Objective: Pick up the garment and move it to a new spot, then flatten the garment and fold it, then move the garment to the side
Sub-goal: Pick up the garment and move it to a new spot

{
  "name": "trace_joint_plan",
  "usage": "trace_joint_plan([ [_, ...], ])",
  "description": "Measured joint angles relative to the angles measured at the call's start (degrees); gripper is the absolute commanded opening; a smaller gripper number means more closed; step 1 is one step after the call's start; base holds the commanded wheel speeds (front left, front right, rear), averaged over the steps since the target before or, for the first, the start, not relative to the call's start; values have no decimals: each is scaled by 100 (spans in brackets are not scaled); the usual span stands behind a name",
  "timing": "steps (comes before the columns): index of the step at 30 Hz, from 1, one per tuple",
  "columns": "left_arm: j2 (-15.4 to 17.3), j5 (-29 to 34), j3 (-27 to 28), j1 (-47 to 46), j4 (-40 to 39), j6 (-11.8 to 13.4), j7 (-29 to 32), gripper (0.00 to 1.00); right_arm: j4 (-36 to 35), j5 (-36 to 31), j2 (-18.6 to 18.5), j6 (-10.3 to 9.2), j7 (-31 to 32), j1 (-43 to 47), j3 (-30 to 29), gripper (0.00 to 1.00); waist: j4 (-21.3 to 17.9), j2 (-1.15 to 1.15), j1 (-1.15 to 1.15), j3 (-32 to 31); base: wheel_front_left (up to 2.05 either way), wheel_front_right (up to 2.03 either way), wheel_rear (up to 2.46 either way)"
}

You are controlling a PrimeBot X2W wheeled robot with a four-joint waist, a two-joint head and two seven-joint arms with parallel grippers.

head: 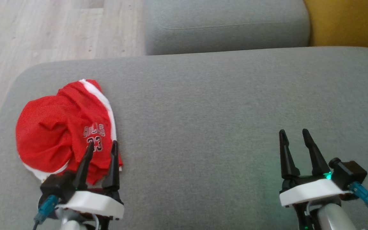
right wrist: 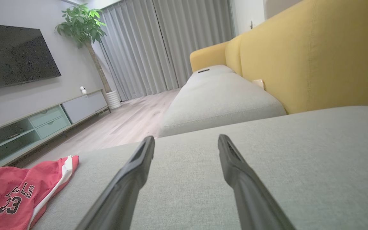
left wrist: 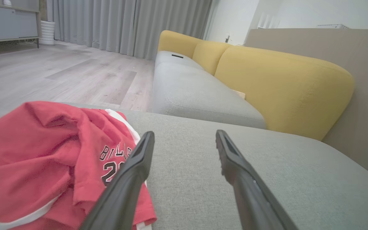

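A red garment (head: 62, 124) lies in a crumpled heap at 9 o'clock on the grey seat (head: 219, 105), close to the rounded edge above the floor (head: 43, 28), with the pick apparently not yet begun. The left gripper (head: 102, 145), at 7 o'clock in the head view, hangs with fingers spread and nothing between them. Its tips overlap the garment's near hem by the printed number, though whether they touch the cloth cannot be told. The right gripper (head: 293, 131), at 5 o'clock, is likewise spread and empty, well apart from the garment over bare seat.

The risks lie in the heap itself. Folds sit on folds, so a pinch at the hem may catch a single layer and lift the garment twisted, making flattening harder. A deeper pinch may gather several layers and lock in the bunching. The left wrist view shows one finger over cloth and the other over bare seat, so closing straight down could nip only the edge and slip. Any drag toward 9 o'clock could tip the garment off the seat onto the floor.
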Motion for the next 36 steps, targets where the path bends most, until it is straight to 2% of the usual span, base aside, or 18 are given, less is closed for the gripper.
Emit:
trace_joint_plan([
  [9,-10,62,278,1,-5,-1,0,100,45,12,-1,0,0,1,349,100,454,0,0,-44,0,0,0],
  [25,-9,257,560,125,-62,-51,0,100,126,305,-3,0,0,3,884,100,1499,0,0,-168,0,0,0],
  [36,-8,303,695,203,-63,-103,0,100,169,361,-3,0,0,3,1001,100,1775,0,0,-215,0,0,0],
])
